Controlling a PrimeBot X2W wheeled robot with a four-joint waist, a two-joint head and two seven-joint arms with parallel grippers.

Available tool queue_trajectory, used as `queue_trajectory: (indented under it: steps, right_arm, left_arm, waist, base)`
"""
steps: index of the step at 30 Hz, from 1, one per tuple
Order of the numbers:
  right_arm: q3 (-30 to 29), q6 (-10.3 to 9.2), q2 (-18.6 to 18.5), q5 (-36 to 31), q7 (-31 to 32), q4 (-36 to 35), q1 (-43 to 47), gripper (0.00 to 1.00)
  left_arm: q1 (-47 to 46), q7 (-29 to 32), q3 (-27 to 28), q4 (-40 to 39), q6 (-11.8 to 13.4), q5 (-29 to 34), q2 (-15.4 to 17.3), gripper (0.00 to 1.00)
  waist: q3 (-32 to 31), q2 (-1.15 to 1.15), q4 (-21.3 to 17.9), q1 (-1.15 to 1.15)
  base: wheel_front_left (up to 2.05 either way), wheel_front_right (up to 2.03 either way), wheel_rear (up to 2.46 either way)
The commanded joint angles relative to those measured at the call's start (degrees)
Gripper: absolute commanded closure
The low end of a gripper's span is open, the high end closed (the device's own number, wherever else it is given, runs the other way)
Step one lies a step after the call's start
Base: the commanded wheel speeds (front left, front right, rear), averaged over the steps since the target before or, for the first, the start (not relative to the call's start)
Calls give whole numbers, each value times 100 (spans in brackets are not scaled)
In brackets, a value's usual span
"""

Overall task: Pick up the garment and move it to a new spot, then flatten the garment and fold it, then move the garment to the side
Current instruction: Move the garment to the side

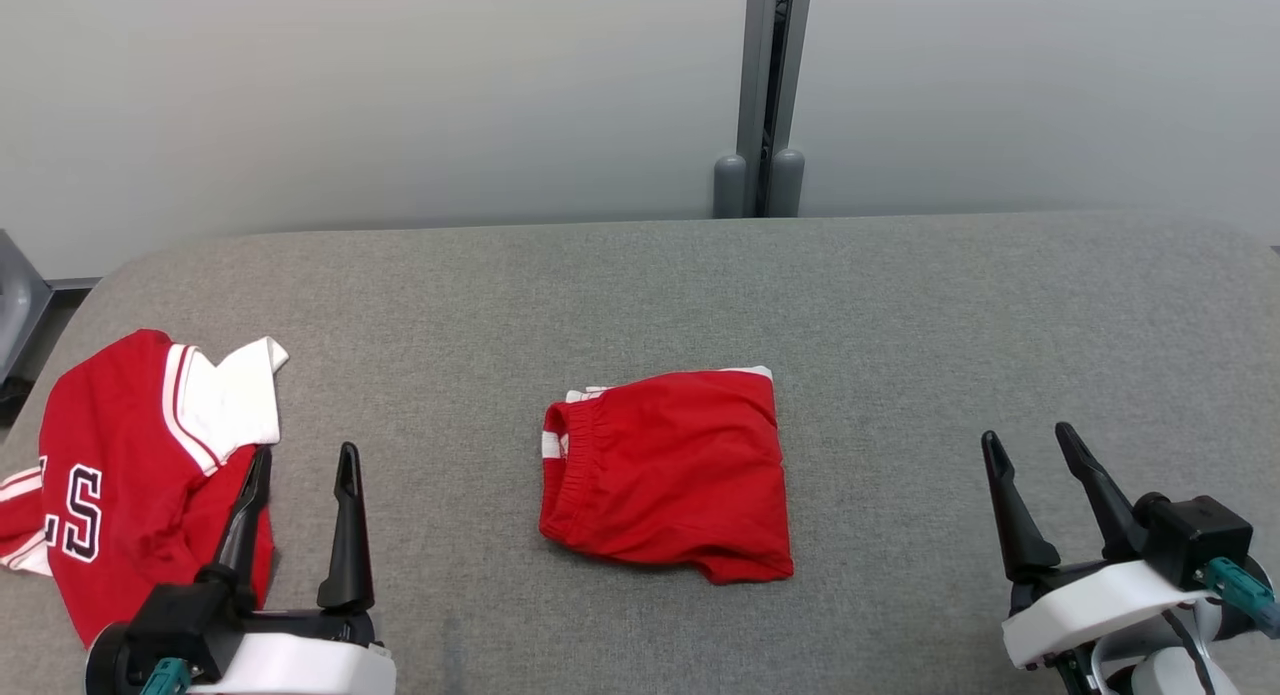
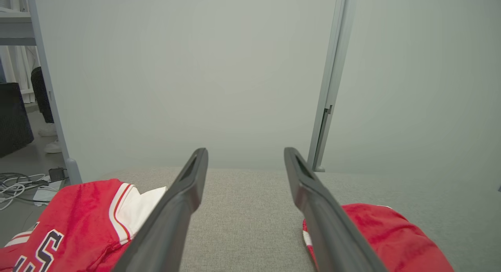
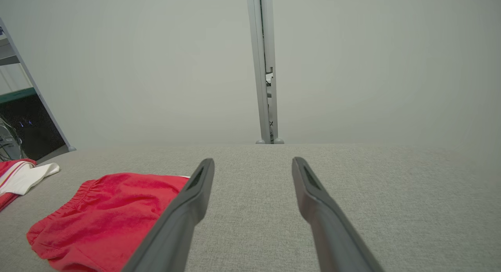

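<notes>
A folded pair of red shorts with a gathered elastic waistband and white side stripes (image 1: pixel 668 472) is laid flat at the middle of the grey fabric-covered worktop (image 1: pixel 900 305), a little nearer the near edge than the far one, with the waistband turned toward the left edge. Nothing is in contact with it.

The left gripper (image 1: pixel 305 453) is held well above the near left corner of the worktop, its white wrist level and its two long dark fingers pointed toward the far edge. The fingers are spread wide apart and nothing is held between them. Its outer finger is seen across the hem of a crumpled red and white jersey with dark lettering (image 1: pixel 130 465), which is spread along the left edge; the cloth is not touched there.

The right gripper (image 1: pixel 1028 435) is held over the near right corner, well apart from the shorts, its wrist rolled slightly so that the fingers lean toward the left. Its fingers are likewise parted and empty, and bare worktop is seen between them in the right wrist view.
</notes>
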Motion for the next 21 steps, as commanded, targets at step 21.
queue_trajectory:
  steps: [21]
  right_arm:
    - [997, 3, 9, 1051, 2533, 2287, -2113, 0]
  left_arm:
    - [-198, -25, -168, 134, -57, -73, -47, 0]
  waist:
    - [236, 0, 968, 0]
  base:
    - [0, 0, 0]
